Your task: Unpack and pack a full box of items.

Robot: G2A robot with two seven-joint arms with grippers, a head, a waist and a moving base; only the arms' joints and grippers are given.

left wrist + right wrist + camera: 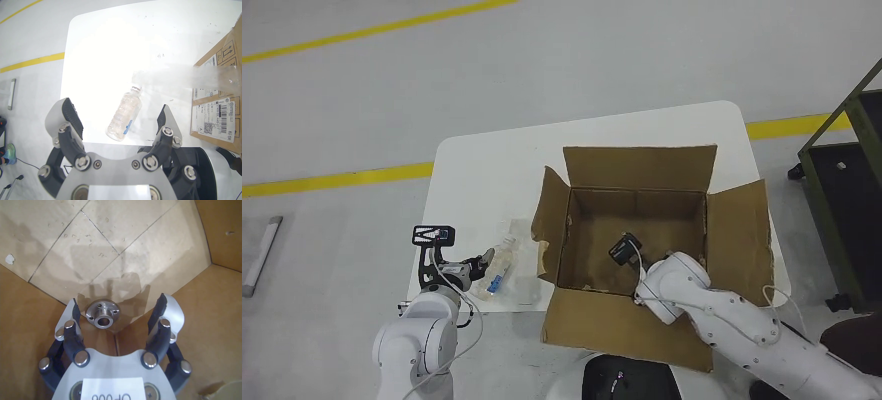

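Right end effector [119, 305] spread open inside cardboard box [132, 237], metal flange [103, 313] between its fingers, left end effector [115, 109] open above plastic bottle [125, 115] on desk [113, 47]

- Right gripper [119, 303] is down inside the cardboard box [217, 323], jaws spread wide.
- A metal flange [103, 314] lies on the box floor near a corner, bore facing up.
- It sits between the pads [76, 313], just beside one, clear of the other.

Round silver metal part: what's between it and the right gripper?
Nothing. Right wrist view: only bare brown cardboard box floor between the round silver metal part and the open right gripper.
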